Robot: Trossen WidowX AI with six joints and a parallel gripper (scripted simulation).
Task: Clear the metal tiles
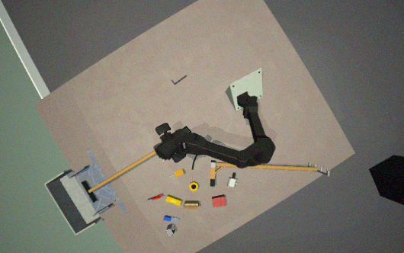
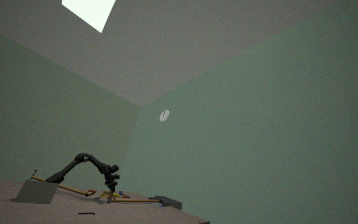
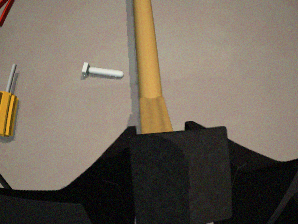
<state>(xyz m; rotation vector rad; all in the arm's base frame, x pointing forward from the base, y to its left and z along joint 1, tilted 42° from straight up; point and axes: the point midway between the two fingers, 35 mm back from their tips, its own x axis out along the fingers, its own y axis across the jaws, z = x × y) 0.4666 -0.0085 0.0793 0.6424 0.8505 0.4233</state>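
The long scraper has a wooden handle (image 1: 127,168) (image 2: 138,200) (image 3: 147,55) and a black blade (image 1: 87,186). The blade is over the bluish steel bench plate (image 1: 107,189) at the left table edge, near the catch box side. My gripper (image 1: 157,152) (image 2: 109,199) (image 3: 160,131) is shut on the handle's near end, low over the table. The catch box (image 1: 61,203) (image 2: 174,203) adjoins the plate's far end, with a dark interior and a light grey strip beside it. I cannot make out any metal tile on the plate; the blade and handle hide part of it.
A second long-handled tool (image 1: 282,167) lies right of the gripper. A yellow screwdriver (image 1: 179,173) (image 3: 7,114), a bolt (image 3: 105,72), a tape roll (image 1: 190,186), a yellow block (image 1: 174,200) and a red block (image 1: 219,200) lie nearby. A pale tilted panel (image 1: 249,84) stands by the arm base.
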